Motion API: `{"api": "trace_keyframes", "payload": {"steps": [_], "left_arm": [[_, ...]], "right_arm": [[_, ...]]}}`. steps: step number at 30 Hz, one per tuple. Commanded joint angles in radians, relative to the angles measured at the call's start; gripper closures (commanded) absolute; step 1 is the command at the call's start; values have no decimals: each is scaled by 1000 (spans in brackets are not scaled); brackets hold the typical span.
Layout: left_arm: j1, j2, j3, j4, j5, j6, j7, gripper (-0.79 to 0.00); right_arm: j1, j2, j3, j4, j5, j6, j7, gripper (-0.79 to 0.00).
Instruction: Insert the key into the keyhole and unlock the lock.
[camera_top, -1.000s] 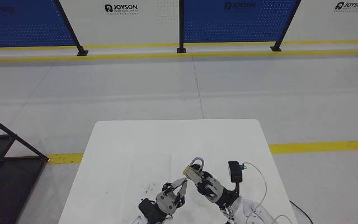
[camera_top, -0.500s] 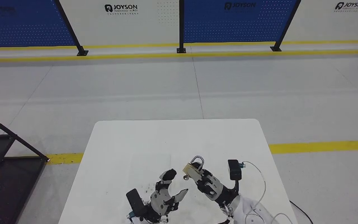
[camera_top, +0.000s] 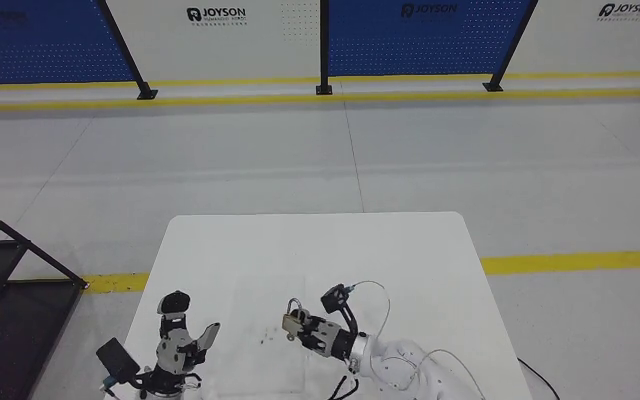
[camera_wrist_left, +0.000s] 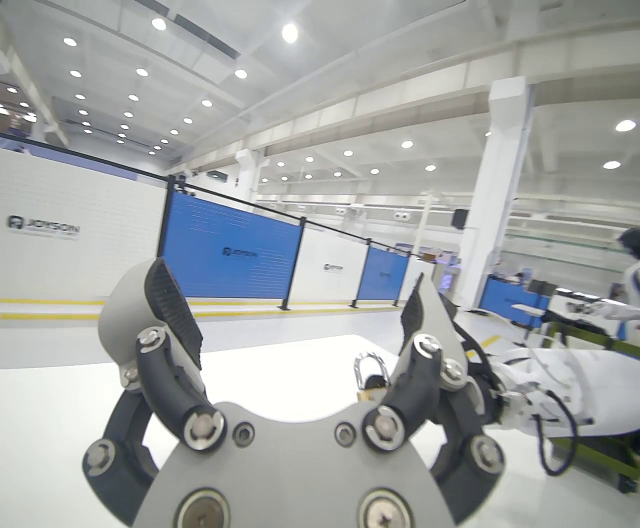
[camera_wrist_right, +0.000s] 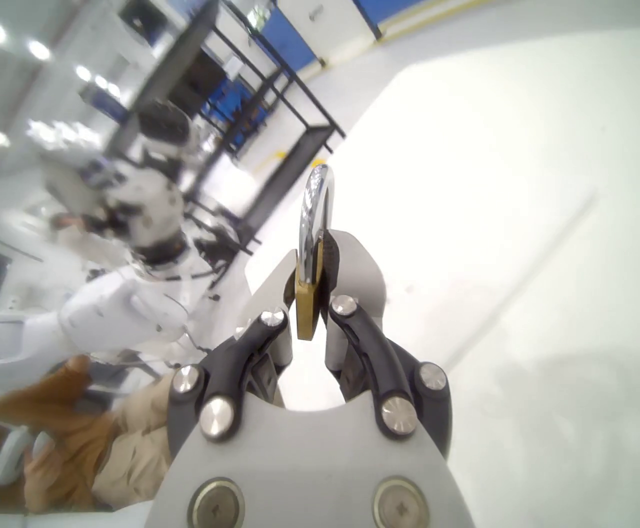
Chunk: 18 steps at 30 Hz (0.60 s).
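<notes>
Since half a second ago your left claw (camera_top: 192, 320) has swung away from the brass padlock with the silver shackle (camera_top: 293, 319). It was just beside the padlock then, and now it is well apart from it, out on the robot's left. Your right claw (camera_top: 302, 326) has carried the padlock leftward over the flat white tabletop (camera_top: 380, 250) and turned it. The shackle pointed away from the robot before and now points more to the left.

In the top view you see the padlock gripped by its brass body in the right claw. You cannot tell from here whether the padlock touches the tabletop. A few small dark specks (camera_top: 266, 336) lie on the tabletop just beside the padlock, between it and the left claw.

In the left wrist view your left claw (camera_wrist_left: 290, 300) is spread wide. Its black ribbed pads (camera_wrist_left: 172, 310) face each other with nothing between them. Farther off, the padlock's shackle (camera_wrist_left: 369, 367) and a sliver of brass show past one finger, which partly hides them. The white-wrapped right arm (camera_wrist_left: 550, 380) reaches in to the padlock from the right.

In the right wrist view your right claw (camera_wrist_right: 312, 265) is drawn narrow and clamped on the padlock's brass body (camera_wrist_right: 306, 305), with a pad (camera_wrist_right: 332, 260) pressed against each flat face. The shackle (camera_wrist_right: 312, 210) stands out beyond the fingertips and is seen edge-on, so you cannot tell whether it has sprung free. The tabletop (camera_wrist_right: 500, 200) stretches out beyond the padlock.
</notes>
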<state>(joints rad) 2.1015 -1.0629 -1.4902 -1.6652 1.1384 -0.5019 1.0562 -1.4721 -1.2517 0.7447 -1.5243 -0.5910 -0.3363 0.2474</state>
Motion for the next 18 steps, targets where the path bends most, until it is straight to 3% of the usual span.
{"api": "trace_keyframes", "payload": {"steps": [1, 5, 10, 11, 12, 13, 15, 16, 18], "left_arm": [[-10, -1, -12, 27, -23, 6, -10, -785], [-54, -8, 1, 77, -43, 30, -38, -785], [-57, -9, 4, 80, -44, 30, -39, -785], [-57, -9, 4, 80, -44, 30, -39, -785], [-57, -9, 4, 80, -44, 30, -39, -785], [-57, -9, 4, 80, -44, 30, -39, -785], [-57, -9, 4, 80, -44, 30, -39, -785], [-57, -9, 4, 80, -44, 30, -39, -785], [-57, -9, 4, 80, -44, 30, -39, -785]], "right_arm": [[41, -21, -59, 52, -17, 54, 21, 0], [108, -63, -150, 149, -47, 136, 51, 0], [160, -107, -223, 224, -72, 199, 54, 0], [167, -113, -231, 233, -76, 207, 54, -71], [172, -118, -238, 239, -84, 215, 54, -209], [176, -122, -244, 242, -91, 220, 52, -286], [178, -127, -249, 241, -104, 228, 44, -376], [177, -127, -250, 235, -108, 229, 40, -613], [173, -126, -246, 219, -125, 234, 39, -785]]}}
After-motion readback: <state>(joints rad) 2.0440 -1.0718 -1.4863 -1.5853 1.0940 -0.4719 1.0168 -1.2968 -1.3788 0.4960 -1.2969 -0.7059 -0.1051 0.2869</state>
